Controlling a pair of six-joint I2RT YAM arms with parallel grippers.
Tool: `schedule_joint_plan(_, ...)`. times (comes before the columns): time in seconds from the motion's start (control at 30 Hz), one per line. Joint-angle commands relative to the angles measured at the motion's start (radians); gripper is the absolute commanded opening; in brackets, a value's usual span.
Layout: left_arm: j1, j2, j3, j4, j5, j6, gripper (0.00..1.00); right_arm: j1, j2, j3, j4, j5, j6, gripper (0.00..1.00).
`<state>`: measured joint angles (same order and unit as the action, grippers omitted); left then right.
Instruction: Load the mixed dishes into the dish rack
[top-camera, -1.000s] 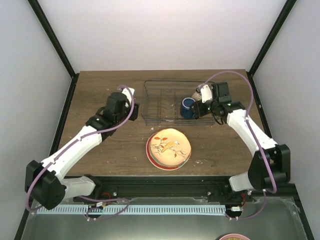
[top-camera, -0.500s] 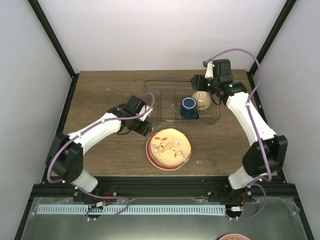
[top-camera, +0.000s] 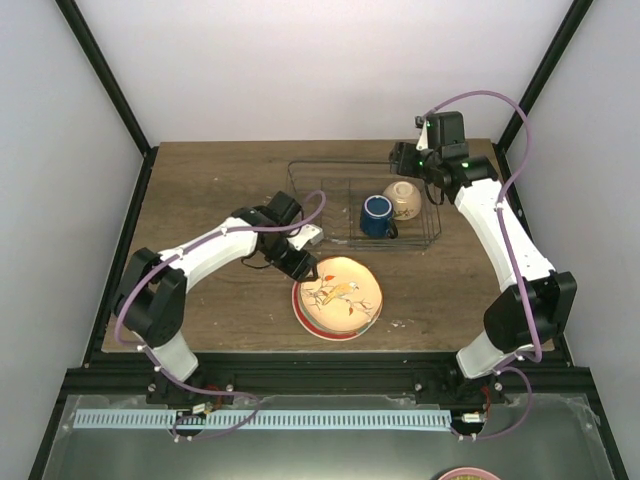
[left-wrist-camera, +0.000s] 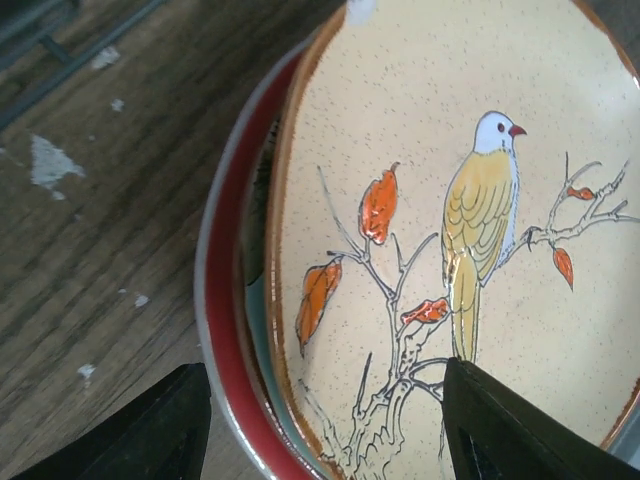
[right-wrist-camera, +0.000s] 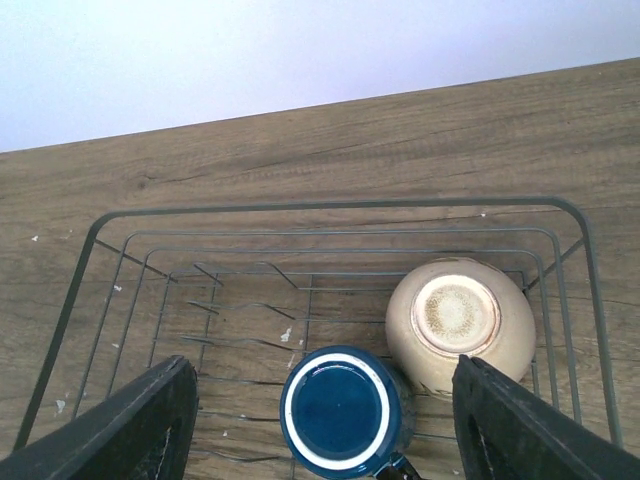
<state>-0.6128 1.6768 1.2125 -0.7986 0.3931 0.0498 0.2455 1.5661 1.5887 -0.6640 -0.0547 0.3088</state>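
Note:
A stack of plates sits at the table's front middle, with the cream-yellow bird plate (top-camera: 337, 293) on top. In the left wrist view the bird plate (left-wrist-camera: 450, 200) lies over a mint green plate (left-wrist-camera: 256, 330) and a red plate (left-wrist-camera: 222, 330). My left gripper (top-camera: 300, 262) is open, low over the stack's left rim (left-wrist-camera: 325, 440), one finger over the table and one over the bird plate. The dish rack (top-camera: 300, 200) holds the dark blue mug (top-camera: 377, 215) and the cream bowl (top-camera: 402, 198), both upside down. My right gripper (top-camera: 405, 165) is open and empty above them (right-wrist-camera: 320, 440).
The left part of the rack (right-wrist-camera: 100, 240) holds only wire dividers (right-wrist-camera: 230, 310). The bowl (right-wrist-camera: 460, 320) and the mug (right-wrist-camera: 345, 410) fill its right end. Black frame posts stand at the table's back corners. White walls enclose the sides.
My right gripper has left the bowl in the rack and risen to the rack's back right. My left arm has swung right and down to the plate stack's left rim.

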Motion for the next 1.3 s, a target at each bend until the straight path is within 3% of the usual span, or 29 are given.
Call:
schedule_joint_plan(0.0, -0.005, 0.031, 0.031, -0.039, 0.076, 0.056, 0.63, 0.0, -0.009, 0.019, -0.014, 0.036, 0.008, 0.71)
schedule_joint_plan(0.6, -0.006, 0.099, 0.02, 0.0, 0.123, 0.089, 0.44, -0.003, 0.003, 0.005, -0.008, 0.053, -0.007, 0.7)
schedule_joint_plan(0.73, -0.006, 0.11, 0.022, 0.008, 0.142, 0.093, 0.34, -0.003, 0.006, 0.004, -0.012, 0.053, -0.008, 0.7)
schedule_joint_plan(0.97, -0.006, 0.103, 0.02, 0.009, 0.143, 0.096, 0.08, -0.004, 0.01, 0.003, -0.019, 0.055, -0.016, 0.7)
schedule_joint_plan(1.13, -0.006, 0.075, 0.012, 0.004, 0.127, 0.096, 0.0, -0.003, 0.012, -0.003, -0.02, 0.054, -0.021, 0.7)
schedule_joint_plan(1.27, 0.002, 0.043, -0.004, 0.011, 0.128, 0.087, 0.0, -0.003, 0.013, -0.011, -0.016, 0.044, -0.026, 0.7)
